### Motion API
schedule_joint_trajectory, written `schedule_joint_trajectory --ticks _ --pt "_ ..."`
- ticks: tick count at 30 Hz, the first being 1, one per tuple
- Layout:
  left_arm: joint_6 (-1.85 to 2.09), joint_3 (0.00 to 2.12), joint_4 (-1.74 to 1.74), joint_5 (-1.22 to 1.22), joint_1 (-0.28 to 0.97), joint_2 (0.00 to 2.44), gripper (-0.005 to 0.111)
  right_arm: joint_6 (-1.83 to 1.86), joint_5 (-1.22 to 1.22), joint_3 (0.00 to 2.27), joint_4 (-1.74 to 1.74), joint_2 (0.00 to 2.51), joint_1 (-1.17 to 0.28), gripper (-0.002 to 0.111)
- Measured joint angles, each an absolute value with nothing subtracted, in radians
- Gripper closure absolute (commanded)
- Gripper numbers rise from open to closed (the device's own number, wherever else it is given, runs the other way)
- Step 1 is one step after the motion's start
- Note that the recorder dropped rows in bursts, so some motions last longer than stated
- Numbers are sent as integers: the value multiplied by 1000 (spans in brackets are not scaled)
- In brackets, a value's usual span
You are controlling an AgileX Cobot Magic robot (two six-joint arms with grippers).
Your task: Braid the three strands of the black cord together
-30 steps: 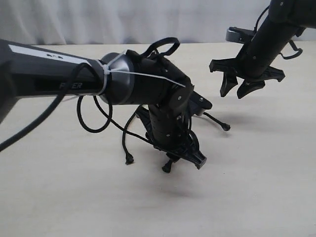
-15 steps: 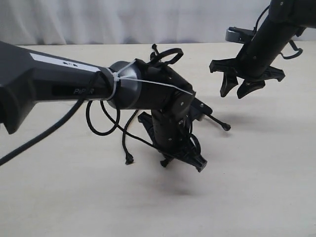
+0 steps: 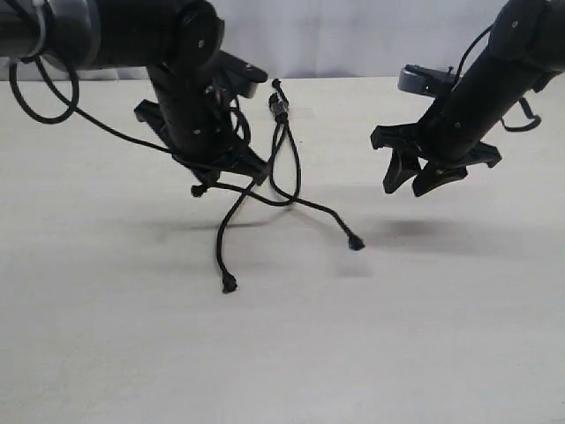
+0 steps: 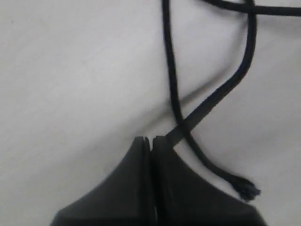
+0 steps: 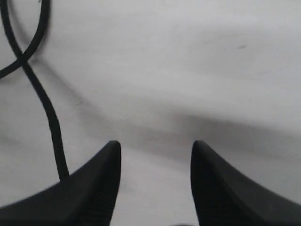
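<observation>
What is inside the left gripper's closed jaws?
One black strand enters the shut left gripper at its tips. How much of it lies inside is hidden by the fingers.

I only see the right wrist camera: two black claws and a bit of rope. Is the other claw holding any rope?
Observer: Yes. The left gripper is shut on one strand.
Operator: Where do the other two ropes end?
Observer: Loose on the table: one knobby tip lies toward the front, and the second tip lies nearer your claw.
Operator: Is my claw touching the table?
Observer: No. In the exterior view the right gripper hangs above it, with its shadow on the surface underneath.
</observation>
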State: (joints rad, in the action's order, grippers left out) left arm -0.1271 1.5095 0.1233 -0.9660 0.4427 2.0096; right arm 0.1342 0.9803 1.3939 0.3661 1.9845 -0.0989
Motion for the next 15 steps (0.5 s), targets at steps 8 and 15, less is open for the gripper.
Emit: schedule_joint_trajectory --ticks 8,15 --pt "-140 1313 113 -791 361 2010 107 360 887 1242 635 1961 -99 63" --pt "-167 1171 -32 -601 380 2051 107 411 843 1222 678 1924 -128 63"
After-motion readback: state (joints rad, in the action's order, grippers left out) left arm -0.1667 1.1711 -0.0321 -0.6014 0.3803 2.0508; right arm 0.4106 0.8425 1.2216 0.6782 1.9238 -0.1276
